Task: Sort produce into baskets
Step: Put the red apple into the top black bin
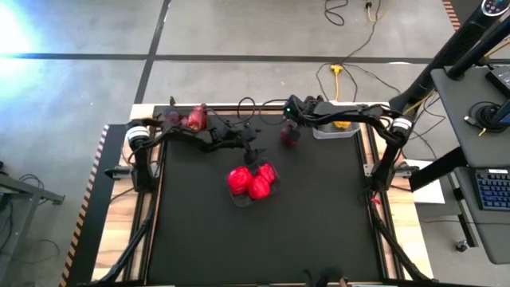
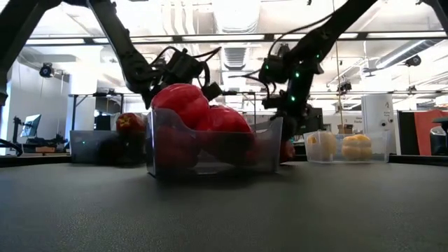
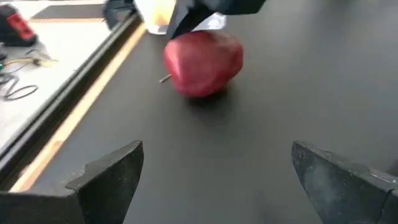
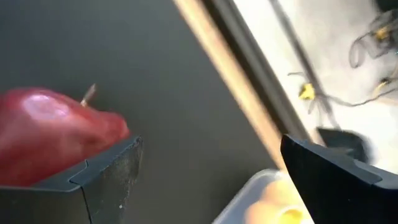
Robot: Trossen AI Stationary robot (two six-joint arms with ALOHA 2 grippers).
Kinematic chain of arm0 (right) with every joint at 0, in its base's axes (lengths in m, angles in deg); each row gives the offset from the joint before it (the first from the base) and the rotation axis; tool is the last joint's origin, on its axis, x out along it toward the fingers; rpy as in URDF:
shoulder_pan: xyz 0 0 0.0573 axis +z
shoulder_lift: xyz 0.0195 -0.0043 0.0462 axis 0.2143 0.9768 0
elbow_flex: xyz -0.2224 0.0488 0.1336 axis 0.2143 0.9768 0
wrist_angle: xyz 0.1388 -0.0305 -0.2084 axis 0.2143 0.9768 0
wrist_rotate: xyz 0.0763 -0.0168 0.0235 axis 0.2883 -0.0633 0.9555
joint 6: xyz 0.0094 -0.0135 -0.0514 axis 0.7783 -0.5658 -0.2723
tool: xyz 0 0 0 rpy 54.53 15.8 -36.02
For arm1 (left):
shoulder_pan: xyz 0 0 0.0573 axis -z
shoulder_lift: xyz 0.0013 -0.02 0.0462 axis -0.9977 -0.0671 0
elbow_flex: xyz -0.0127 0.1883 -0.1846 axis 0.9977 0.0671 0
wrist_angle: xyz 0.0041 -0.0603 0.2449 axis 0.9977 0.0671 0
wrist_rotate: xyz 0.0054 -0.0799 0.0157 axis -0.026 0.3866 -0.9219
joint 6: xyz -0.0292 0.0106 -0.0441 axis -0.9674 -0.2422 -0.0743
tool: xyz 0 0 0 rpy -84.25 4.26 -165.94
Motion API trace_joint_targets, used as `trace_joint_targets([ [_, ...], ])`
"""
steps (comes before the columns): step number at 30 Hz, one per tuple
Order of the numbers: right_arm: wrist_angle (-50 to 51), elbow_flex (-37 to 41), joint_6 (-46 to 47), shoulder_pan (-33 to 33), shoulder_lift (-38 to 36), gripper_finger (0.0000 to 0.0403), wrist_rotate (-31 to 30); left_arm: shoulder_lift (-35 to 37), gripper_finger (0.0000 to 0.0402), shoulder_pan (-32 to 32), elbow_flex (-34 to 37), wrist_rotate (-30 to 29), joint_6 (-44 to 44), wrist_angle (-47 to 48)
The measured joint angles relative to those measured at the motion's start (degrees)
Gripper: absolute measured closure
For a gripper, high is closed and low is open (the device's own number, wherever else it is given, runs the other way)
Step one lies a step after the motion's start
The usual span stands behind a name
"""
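Note:
A dark maroon apple-like fruit (image 1: 289, 135) (image 3: 202, 62) lies on the black mat near the far edge. My right gripper (image 1: 291, 123) (image 4: 211, 149) hangs open just above and beside it; the fruit (image 4: 50, 134) shows past one finger. My left gripper (image 1: 256, 153) (image 3: 217, 155) stands open a little to the fruit's left, pointing toward it, with nothing between its fingers. The clear basket (image 1: 239, 198) in the middle of the mat holds glossy red peppers (image 1: 251, 182). The dark basket (image 1: 182, 118) at the far left holds maroon fruit (image 1: 197, 119). The clear basket (image 1: 339, 132) at the far right holds yellow peppers (image 2: 343, 147).
The table's wooden far edge (image 3: 81, 106) and its rail run close behind the fruit. Cables (image 1: 343, 76) lie on the floor beyond. Bare mat (image 1: 263, 247) stretches toward the near edge.

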Motion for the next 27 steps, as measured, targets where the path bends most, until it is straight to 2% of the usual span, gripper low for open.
trace_joint_targets([
  [3,-0.7,1.4,0.4,0.2,0.2,0.003,2.6,-1.5,0.0013,0.0,-0.7,2.0,1.9,0.1],
  [7,-2.0,1.6,0.2,1.7,-0.2,0.003,2.1,-3.8,0.0013,0.0,-1.9,2.2,3.0,-0.1],
  [15,13.2,-2.6,1.9,2.5,-3.3,0.003,2.7,-6.3,0.0013,1.2,-4.2,1.6,4.7,-0.3],
  [18,13.3,-2.0,2.1,2.5,-3.3,0.003,8.3,-6.3,0.0013,1.3,-4.3,1.8,4.7,0.0],
  [23,9.1,-1.6,2.0,3.9,-1.3,0.003,23.5,-6.3,0.0013,1.3,-4.2,4.1,5.0,-0.1],
  [27,1.4,-1.6,0.2,5.5,0.1,0.003,23.6,-6.3,0.0013,1.4,-4.0,4.9,5.8,0.4],
])
